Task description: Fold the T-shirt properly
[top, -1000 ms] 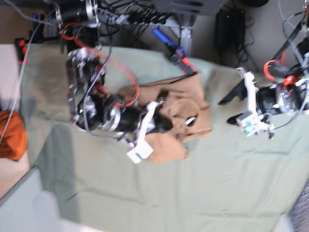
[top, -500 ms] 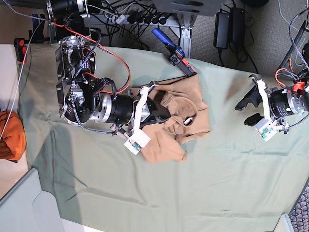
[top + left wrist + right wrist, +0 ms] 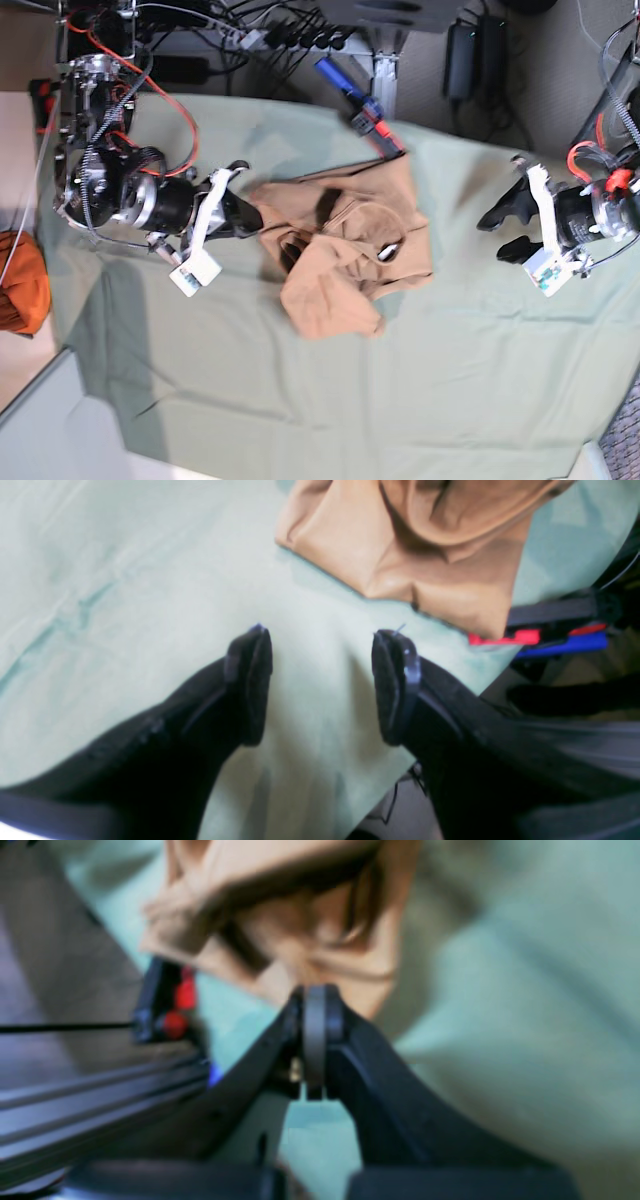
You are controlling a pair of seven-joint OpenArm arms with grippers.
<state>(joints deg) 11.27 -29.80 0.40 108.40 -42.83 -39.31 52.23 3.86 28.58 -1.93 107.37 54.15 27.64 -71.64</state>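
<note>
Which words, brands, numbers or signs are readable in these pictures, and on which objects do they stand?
None can be read.
White tag on the right pincer, at: a mark shows, too small to read.
White tag on the left pincer, at: small coloured marks, blurred.
White label inside the T-shirt neck, at: too small.

T-shirt (image 3: 350,255): we record one tan, short-sleeved cotton garment, soft and heavily wrinkled. It lies bunched in a loose, uneven heap, not flat, with folds overlapping and a dark opening near its middle. We note a small white label showing there. It rests on the green-covered counter (image 3: 300,400), toward the far edge.
</note>
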